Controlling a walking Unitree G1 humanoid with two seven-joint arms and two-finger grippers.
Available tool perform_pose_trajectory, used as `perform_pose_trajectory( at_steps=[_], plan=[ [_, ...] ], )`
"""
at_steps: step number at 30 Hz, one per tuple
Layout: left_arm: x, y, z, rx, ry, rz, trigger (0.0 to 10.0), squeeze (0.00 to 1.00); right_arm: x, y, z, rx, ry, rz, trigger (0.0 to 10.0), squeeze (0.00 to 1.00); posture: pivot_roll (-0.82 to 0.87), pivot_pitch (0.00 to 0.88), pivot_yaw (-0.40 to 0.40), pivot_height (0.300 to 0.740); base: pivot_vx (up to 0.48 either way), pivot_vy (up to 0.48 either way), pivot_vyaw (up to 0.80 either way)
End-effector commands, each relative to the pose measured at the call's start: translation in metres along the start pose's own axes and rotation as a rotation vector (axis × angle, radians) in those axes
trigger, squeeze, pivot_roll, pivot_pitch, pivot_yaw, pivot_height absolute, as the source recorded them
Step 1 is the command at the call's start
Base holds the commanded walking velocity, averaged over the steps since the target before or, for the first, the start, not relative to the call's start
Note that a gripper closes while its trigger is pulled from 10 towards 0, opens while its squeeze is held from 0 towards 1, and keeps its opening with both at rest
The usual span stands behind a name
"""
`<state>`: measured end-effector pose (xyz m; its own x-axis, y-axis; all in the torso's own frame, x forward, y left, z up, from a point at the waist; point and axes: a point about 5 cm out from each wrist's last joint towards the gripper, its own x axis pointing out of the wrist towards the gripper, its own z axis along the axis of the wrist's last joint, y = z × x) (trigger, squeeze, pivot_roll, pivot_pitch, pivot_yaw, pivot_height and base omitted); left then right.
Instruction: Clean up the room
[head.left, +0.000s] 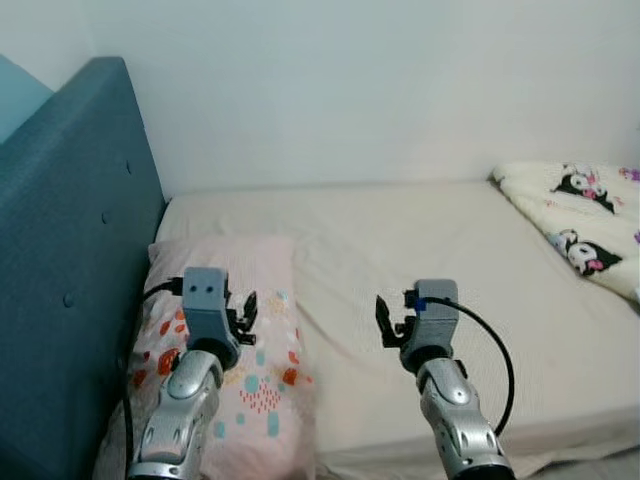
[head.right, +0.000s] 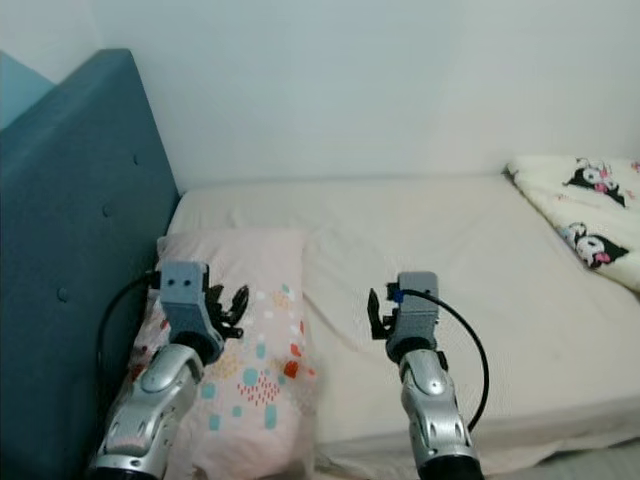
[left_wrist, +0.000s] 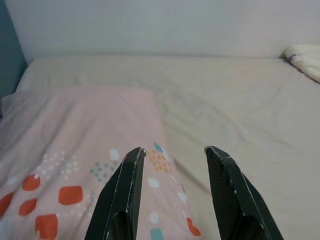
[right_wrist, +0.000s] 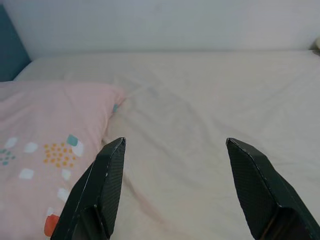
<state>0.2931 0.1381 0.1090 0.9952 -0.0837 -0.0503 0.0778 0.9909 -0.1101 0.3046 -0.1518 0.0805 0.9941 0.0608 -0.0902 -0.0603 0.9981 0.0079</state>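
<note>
A cream-sheeted bed carries a cartoon-print blanket at its far right and a pink patterned pillow against the teal headboard, where the left gripper hovers moderately parted and the right gripper wide apart, both empty.

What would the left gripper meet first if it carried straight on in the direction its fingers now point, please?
It's unclear whether that would be the pillow or something past it: the left gripper, open and empty, hovers over the pink patterned pillow's edge, with the cream bedsheet beyond. It is raised above the pillow, but its exact height is unclear, so it might pass over.
</note>
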Motion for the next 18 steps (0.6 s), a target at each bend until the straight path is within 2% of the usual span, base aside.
perform_pose_trajectory(
  at_steps=[1,6,11,18],
  plan=[
    [-0.0020,0.0013,-0.0011,-0.009,0.011,0.008,10.0,0.00,-0.0001,0.0033,-0.0009,-0.002,0.007,0.013,10.0,0.00,0.03,0.000,-0.059,0.740,0.000,-0.480,0.80],
    [-0.0028,0.0015,-0.0007,-0.005,0.013,0.006,10.0,0.00,-0.0007,0.0034,-0.0024,0.004,0.019,0.014,10.0,0.00,0.04,0.000,-0.053,0.740,0.000,-0.480,0.80],
    [-0.0033,0.0019,-0.0010,0.003,0.020,-0.002,10.0,0.00,-0.0017,0.0016,-0.0044,0.057,0.025,-0.009,10.0,0.00,0.04,0.000,-0.044,0.740,0.000,-0.480,0.00],
    [-0.0042,0.0005,-0.0015,0.012,0.028,-0.016,10.0,0.00,-0.0024,-0.0006,-0.0047,0.062,0.028,-0.014,10.0,0.00,0.03,0.000,-0.035,0.740,0.000,-0.480,0.00]
  ],
)
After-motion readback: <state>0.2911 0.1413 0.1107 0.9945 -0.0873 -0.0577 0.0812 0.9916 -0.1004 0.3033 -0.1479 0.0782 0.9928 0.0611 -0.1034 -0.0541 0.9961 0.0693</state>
